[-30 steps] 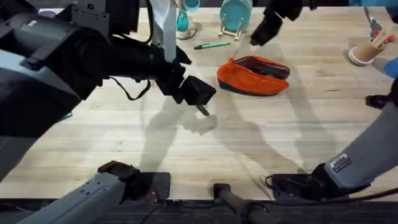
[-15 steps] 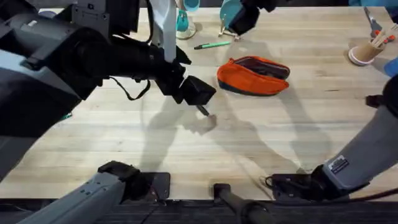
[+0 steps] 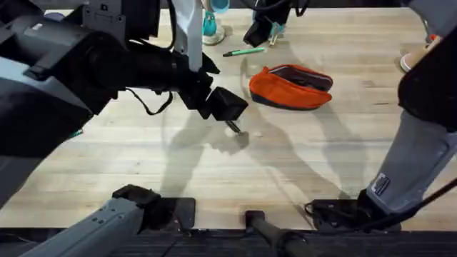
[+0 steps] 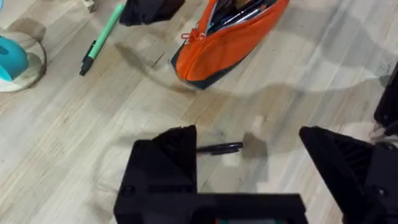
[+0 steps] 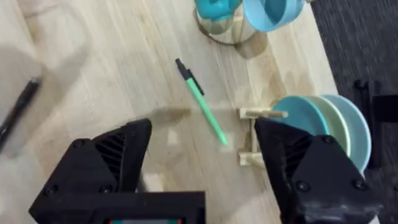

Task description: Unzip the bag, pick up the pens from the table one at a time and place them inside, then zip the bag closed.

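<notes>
Your left gripper (image 4: 249, 162) hangs with jaws spread wide above the slim black pen (image 4: 221, 148), which lies flat on the pale plank-grain wooden table (image 3: 321, 157). The oblong orange fabric pouch (image 3: 289, 87) rests unzipped just beyond it, dark lining showing, with pens visible inside. Your right gripper (image 5: 202, 155), jaws likewise parted and empty, hovers over the light green pen with a dark tip (image 5: 202, 102), beside the wooden rack of blue plates (image 5: 323, 127).
</notes>
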